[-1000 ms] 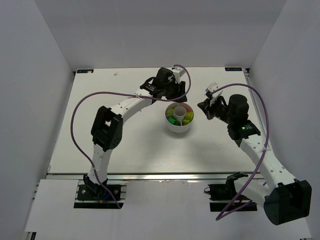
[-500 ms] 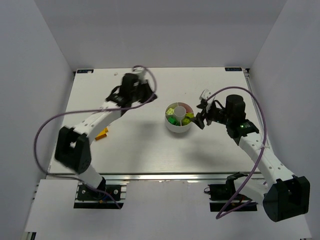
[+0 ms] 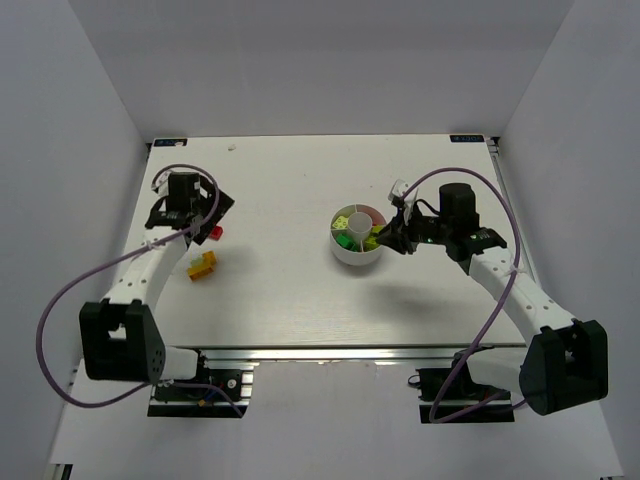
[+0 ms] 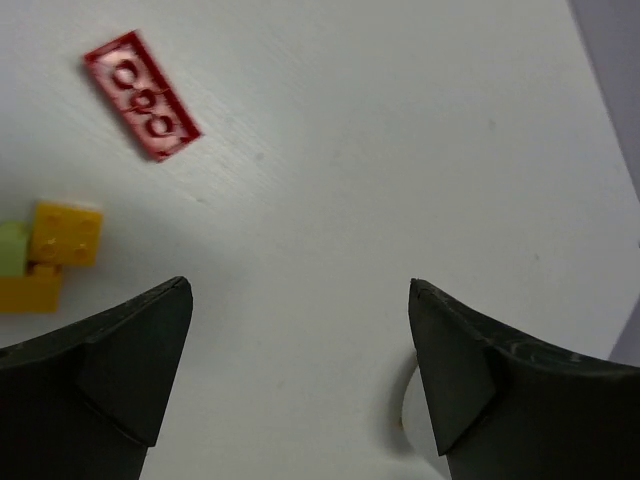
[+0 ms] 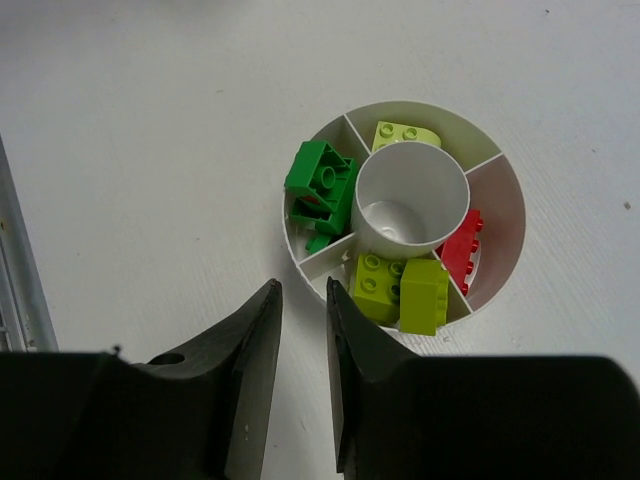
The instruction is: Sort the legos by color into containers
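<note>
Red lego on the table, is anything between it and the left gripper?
No, nothing visible. Only bare table lies between the open left gripper and the red lego. The yellow legos sit off to the side, not touching it.

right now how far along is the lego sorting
Done: the round white divided dish holds dark green bricks, lime bricks, a pale green brick and a red brick in separate wedges. In hand: nothing; the left gripper hangs open near the flat red plate, the right gripper sits empty by the dish. Left: that plate and the yellow-orange brick cluster.
</note>
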